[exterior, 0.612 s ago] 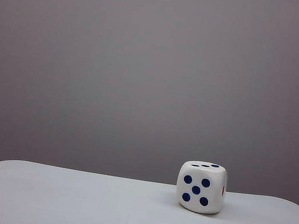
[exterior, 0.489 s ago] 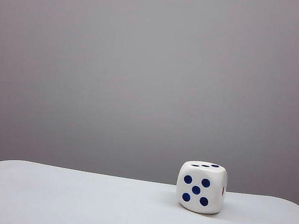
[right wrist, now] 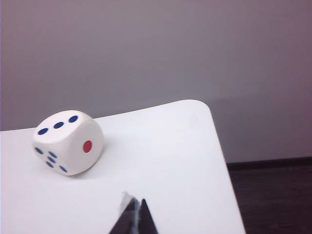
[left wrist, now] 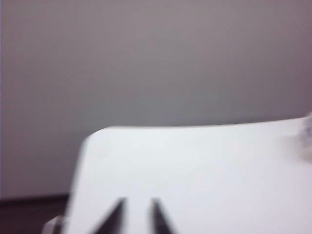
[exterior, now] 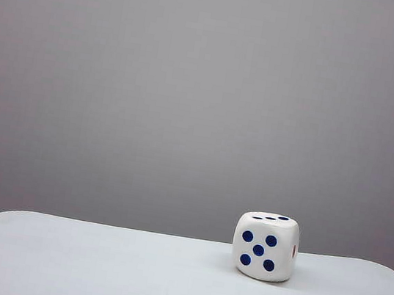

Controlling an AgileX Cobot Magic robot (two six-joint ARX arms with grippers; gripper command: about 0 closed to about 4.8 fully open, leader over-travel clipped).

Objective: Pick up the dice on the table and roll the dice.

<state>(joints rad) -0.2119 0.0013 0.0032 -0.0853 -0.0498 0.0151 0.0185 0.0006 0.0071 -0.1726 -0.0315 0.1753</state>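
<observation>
our right gripper (right wrist: 136,210) shows in its wrist view as two dark fingertips pressed together, so it is closed and holds nothing, poised low over the table (right wrist: 185,161) and apart from the dice (right wrist: 68,142). our left gripper (left wrist: 136,214) shows in its own blurred wrist view as two dark tips with a gap of white table (left wrist: 195,165) between them, so it stands partly open and empty, over the left part of the surface, well apart from the cube. neither arm appears in the exterior view, where the dice (exterior: 265,246) sits squarely on the right half of the table (exterior: 90,265), three pips up, five facing the camera and the red pip on its right side. we judge the pick has not begun, and that the right gripper is the nearer one to make it. to do it well we should first spread those closed jaws wider than the cube, then come down with one finger on each of two opposite flat faces, avoiding the rounded corners where a smooth body could squirt out. we would close across the middle of the faces, lift clear of the surface, and release with a small tumble over the broad middle of the table, since the dice lies fairly near the right edge and could roll off.
</observation>
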